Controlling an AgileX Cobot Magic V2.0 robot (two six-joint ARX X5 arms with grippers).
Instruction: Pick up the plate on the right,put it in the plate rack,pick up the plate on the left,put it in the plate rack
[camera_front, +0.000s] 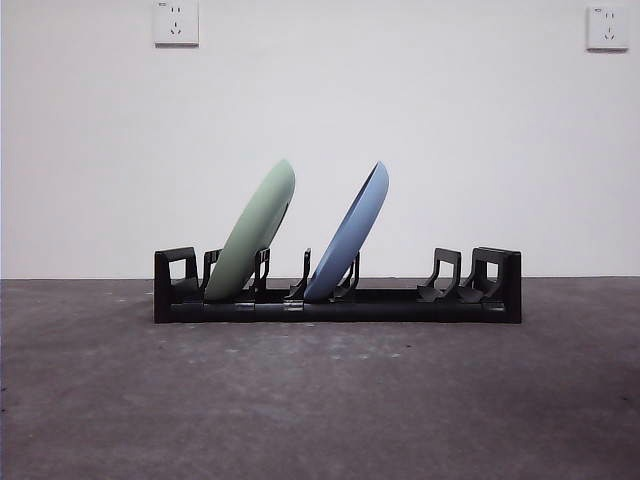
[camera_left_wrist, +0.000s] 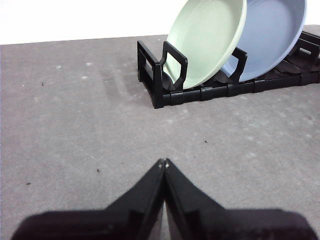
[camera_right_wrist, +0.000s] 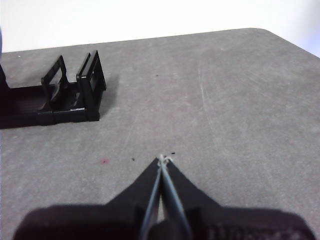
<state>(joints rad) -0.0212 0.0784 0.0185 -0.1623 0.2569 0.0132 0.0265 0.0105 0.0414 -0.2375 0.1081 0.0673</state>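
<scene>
Gray table (camera_front: 320, 400) holds the plate rack (camera_front: 337, 300), with a green plate (camera_front: 252, 233) and a blue plate (camera_front: 349, 235) leaning inside. Both the left gripper (camera_left_wrist: 163, 162) and right gripper (camera_right_wrist: 163, 159) are pinched closed, holding nothing, well apart from the rack.

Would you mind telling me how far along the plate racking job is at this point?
It looks finished. The green plate and the blue plate both lean in the plate rack. Nothing is in hand: the left gripper and the right gripper are shut on nothing, away from the rack. No plate lies on the table.
</scene>
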